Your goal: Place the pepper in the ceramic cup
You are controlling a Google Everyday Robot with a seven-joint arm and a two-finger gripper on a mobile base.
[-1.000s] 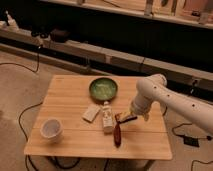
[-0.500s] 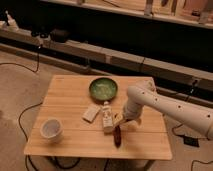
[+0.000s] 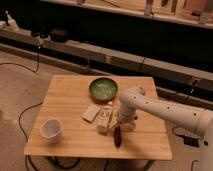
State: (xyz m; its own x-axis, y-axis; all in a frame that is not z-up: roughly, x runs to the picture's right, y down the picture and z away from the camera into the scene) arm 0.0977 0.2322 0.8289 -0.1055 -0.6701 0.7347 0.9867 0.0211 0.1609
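The pepper [image 3: 117, 136] is a slim dark red chili lying on the wooden table [image 3: 65, 90] near its front edge, right of centre. The ceramic cup [image 3: 51, 128] is a small round white cup standing at the table's front left, well apart from the pepper. My gripper [image 3: 123, 122] hangs from the white arm that comes in from the right; it sits just above the pepper's far end, right of a pale carton.
A green bowl [image 3: 103, 89] stands at the back centre of the table. A pale flat packet [image 3: 91, 113] and a pale carton [image 3: 105, 119] lie mid-table, left of the gripper. Cables run on the floor to the left; a low ledge runs behind.
The arm has swung left and lowered over about a second, bringing the gripper from the table's right side to just above the pepper. The pepper, cup and bowl have not moved.
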